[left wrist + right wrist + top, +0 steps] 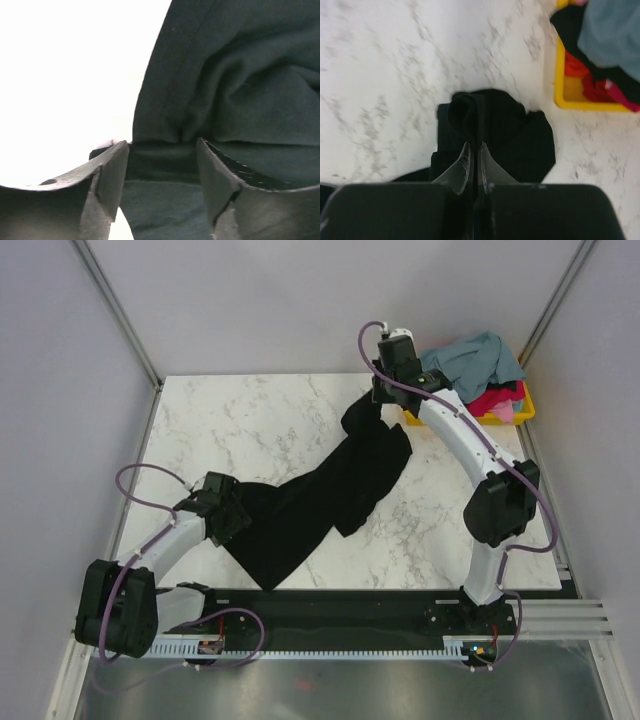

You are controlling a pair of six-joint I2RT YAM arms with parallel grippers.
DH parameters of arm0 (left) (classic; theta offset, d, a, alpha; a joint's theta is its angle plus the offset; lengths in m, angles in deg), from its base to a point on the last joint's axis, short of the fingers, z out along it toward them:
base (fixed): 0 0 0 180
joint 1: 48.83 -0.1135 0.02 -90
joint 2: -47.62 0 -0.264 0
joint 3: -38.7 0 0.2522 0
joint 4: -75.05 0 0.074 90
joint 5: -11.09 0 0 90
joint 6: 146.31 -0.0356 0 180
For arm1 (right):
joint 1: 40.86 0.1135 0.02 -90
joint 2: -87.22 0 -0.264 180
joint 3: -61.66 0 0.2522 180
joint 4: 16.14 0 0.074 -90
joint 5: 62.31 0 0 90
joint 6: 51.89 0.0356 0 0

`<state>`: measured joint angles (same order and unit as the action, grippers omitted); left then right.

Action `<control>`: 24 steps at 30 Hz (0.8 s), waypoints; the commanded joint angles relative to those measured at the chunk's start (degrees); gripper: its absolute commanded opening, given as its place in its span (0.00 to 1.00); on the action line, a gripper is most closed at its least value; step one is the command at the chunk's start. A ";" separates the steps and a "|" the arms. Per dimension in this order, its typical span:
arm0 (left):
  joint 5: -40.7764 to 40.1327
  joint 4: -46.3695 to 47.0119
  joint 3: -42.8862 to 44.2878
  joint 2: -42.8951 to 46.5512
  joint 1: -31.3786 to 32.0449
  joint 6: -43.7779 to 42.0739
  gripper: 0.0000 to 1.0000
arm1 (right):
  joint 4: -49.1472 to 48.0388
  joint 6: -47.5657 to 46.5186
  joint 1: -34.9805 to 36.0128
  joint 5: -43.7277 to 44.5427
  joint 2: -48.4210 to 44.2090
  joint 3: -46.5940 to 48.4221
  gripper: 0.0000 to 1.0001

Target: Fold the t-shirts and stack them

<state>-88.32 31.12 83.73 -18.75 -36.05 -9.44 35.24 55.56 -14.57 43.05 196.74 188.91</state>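
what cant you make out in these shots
- Top view: collar and sleeves of the large black cloth t-shirt, lost in dark bunched folds.
- Top view: how many shirts fill the yellow plastic bin; a grey-blue cloth shirt and the right arm cover them.
- Left wrist: the white marble table, washed out beside the left tool.
- Right wrist: the bin, cut off at the top-right corner.

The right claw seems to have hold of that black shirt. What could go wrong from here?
The right claw pinches only a small fold of the black t-shirt; it might slip out under a pull.
The left claw is still open around the cloth, so the shirt may spread unevenly.
The yellow bin sits close beside the right arm and could get knocked.
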 commanded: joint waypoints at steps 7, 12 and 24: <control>0.18 2.75 1.43 -1.83 1.29 3.40 0.77 | -6.60 3.64 -10.37 -9.90 -3.43 -17.60 0.00; -0.78 -3.39 0.47 4.73 1.29 4.89 0.83 | -7.74 3.91 -10.37 -11.93 -2.46 -18.92 0.00; -3.25 -10.43 -3.32 12.94 1.29 10.08 0.79 | -7.66 3.73 -13.54 -12.45 1.05 -12.59 0.00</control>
<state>-88.69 22.94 81.15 -3.51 -34.91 -2.86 29.41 58.93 -27.32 31.25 197.24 173.59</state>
